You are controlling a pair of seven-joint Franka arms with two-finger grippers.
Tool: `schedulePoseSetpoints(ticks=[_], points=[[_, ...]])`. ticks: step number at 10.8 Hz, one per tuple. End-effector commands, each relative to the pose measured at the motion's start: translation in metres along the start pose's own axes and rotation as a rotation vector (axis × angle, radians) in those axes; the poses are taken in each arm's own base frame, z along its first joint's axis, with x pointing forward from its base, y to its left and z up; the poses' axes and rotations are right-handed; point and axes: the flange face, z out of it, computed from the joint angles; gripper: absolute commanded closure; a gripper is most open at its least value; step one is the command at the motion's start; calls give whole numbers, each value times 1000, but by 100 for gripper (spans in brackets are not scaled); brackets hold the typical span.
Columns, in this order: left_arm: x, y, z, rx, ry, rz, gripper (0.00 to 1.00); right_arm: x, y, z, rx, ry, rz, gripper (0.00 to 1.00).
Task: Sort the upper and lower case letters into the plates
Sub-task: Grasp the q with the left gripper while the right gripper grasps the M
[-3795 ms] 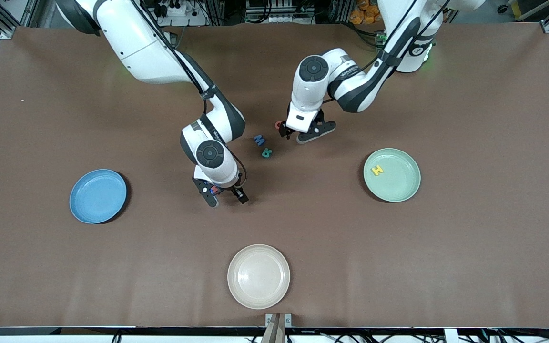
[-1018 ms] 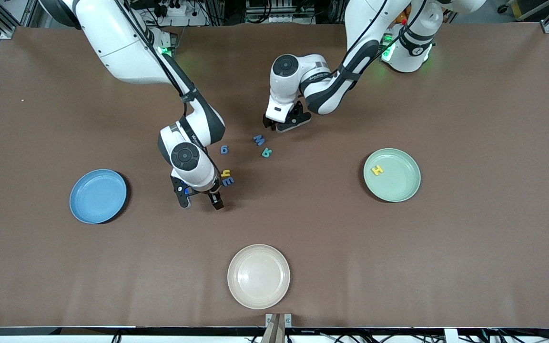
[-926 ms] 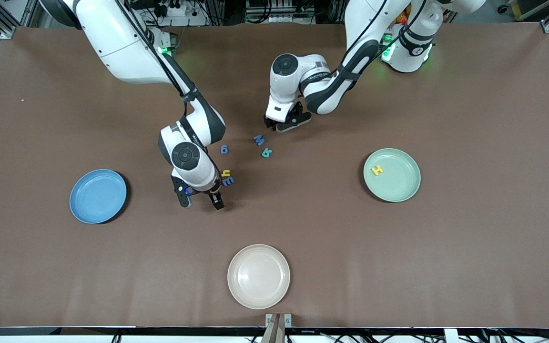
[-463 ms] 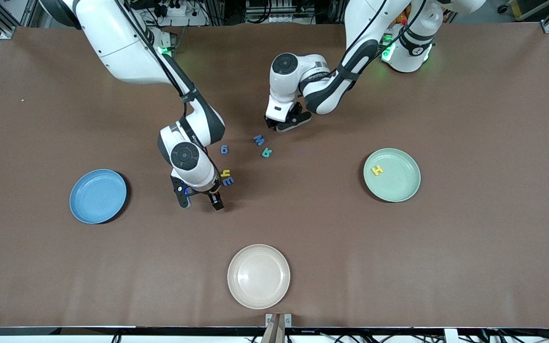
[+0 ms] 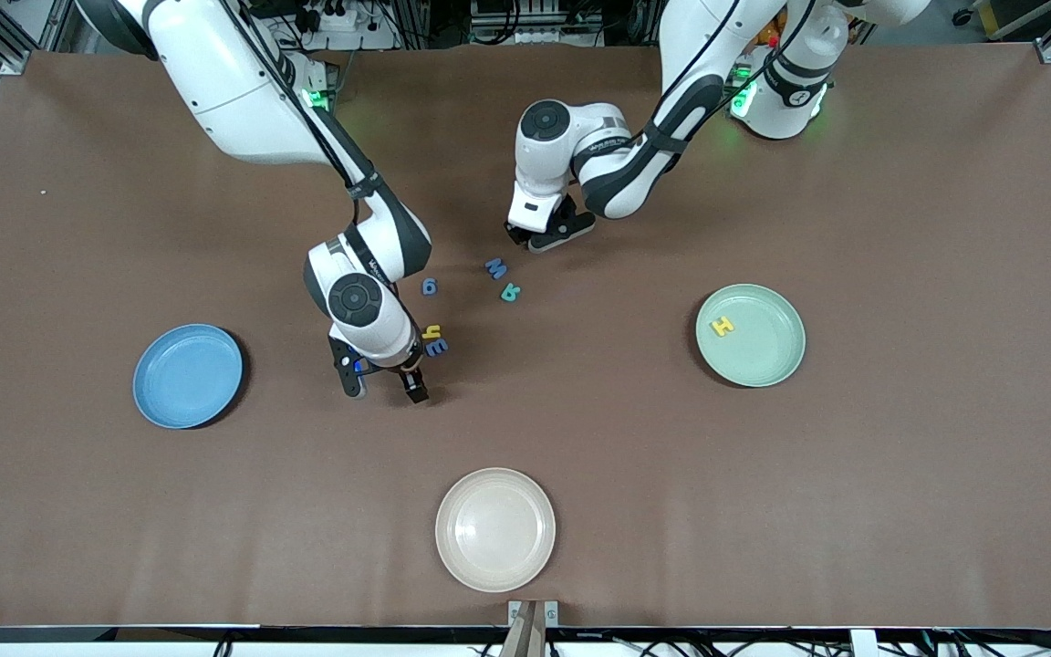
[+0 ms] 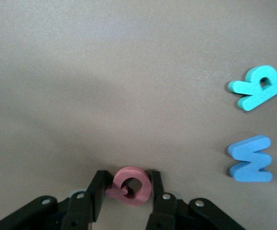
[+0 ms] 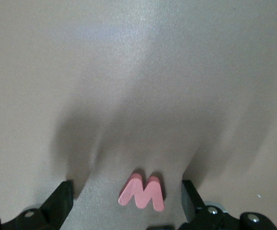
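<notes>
**Letters: one sorted, seven still on the table**

Letters are being picked at both ends of the cluster. The left gripper [image 6: 125, 195] has its fingers pressed against the sides of a red round letter [image 6: 132, 184], which lies on the table [image 5: 854, 502]; I judge the pinch made but the lift not begun. Just beside it, nearer the front camera, lie a blue M [image 5: 495, 268] and a teal letter [image 5: 511, 293]. The right gripper [image 7: 126, 201] stands spread wide and low over a red M [image 7: 142, 192], which lies flat between its fingers, touched by neither. Near that gripper, toward the robots' bases, sit a yellow letter [image 5: 433, 331] touching a blue E [image 5: 437, 347], with a blue rounded letter [image 5: 430, 286] farther from the camera.

Only a yellow H [image 5: 722, 326] lies in the mint green plate [image 5: 776, 365], toward the left arm's end. The blue plate [image 5: 170, 401], toward the right arm's end, holds nothing visible. A cream plate [image 5: 495, 566] sits nearest the camera. Judging by this, sorting has barely started.
</notes>
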Motion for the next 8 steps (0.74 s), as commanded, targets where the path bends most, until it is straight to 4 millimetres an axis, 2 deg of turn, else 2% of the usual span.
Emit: schedulePoseSetpoints(ticks=[1, 3, 5, 6, 7, 8], points=[[-3, 2, 4, -10, 3, -19, 61, -1, 4, 0, 11, 3, 24, 0], [-2, 5, 4, -14, 0, -25, 62, -1, 4, -6, 9, 4, 25, 0], [5, 7, -3, -24, 7, -26, 72, 1, 4, -11, 0, 11, 23, 0], [19, 9, -13, -38, 17, -47, 77, 1, 4, -12, 1, 11, 23, 0], [25, 10, -20, -48, 25, -55, 85, 1, 4, -12, 1, 11, 26, 0], [31, 11, -27, -55, 31, -63, 88, 1, 4, -12, 0, 11, 32, 0]])
